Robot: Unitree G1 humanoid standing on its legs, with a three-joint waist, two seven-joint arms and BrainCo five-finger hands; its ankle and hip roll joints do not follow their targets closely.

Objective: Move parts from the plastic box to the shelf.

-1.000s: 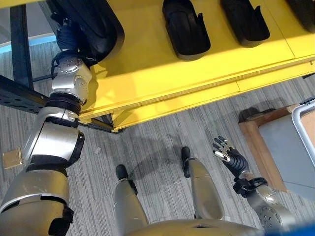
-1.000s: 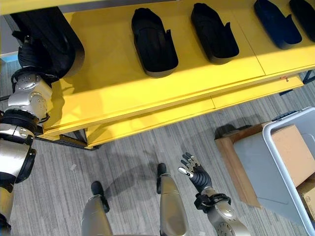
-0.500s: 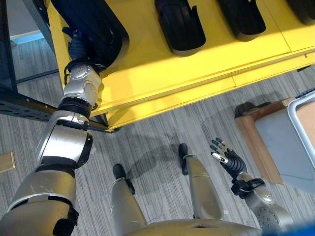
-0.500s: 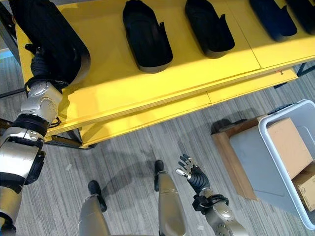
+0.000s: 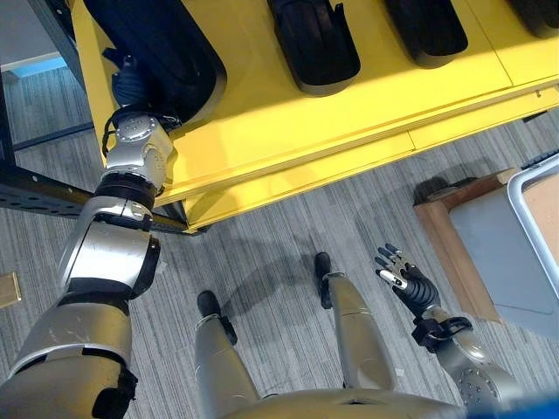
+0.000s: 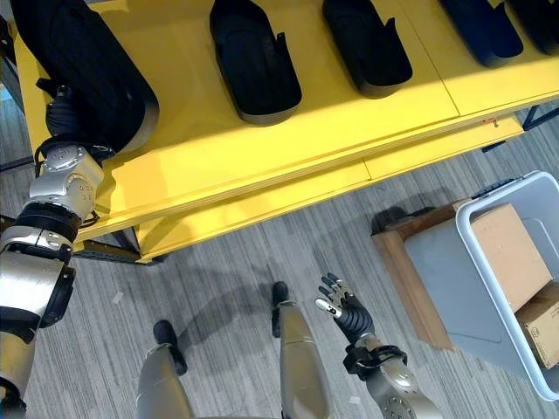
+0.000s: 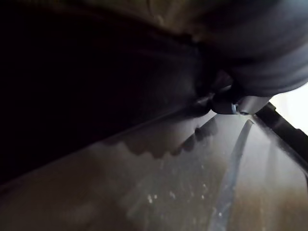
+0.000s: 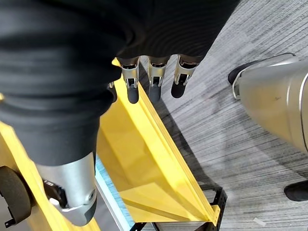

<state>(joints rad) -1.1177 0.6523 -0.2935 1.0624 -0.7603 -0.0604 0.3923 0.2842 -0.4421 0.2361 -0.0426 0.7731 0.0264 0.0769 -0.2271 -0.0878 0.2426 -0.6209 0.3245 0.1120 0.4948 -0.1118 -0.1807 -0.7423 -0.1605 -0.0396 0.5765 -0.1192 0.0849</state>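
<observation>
Your left hand [image 6: 63, 109] is tucked under the big black part [image 6: 83, 65] at the shelf [image 6: 262, 166] corner; you cannot tell its grip. Pull out carelessly and the part, overhanging the edge, may tip off. Right hand [image 6: 345, 312] hangs low, fingers relaxed, empty.

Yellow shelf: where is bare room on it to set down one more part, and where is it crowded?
On the yellow shelf, bare strips lie between the leftmost black part, where the left robot hand is, and the second part, and between the second and third part. The front edge strip is bare. The right end is crowded.
</observation>
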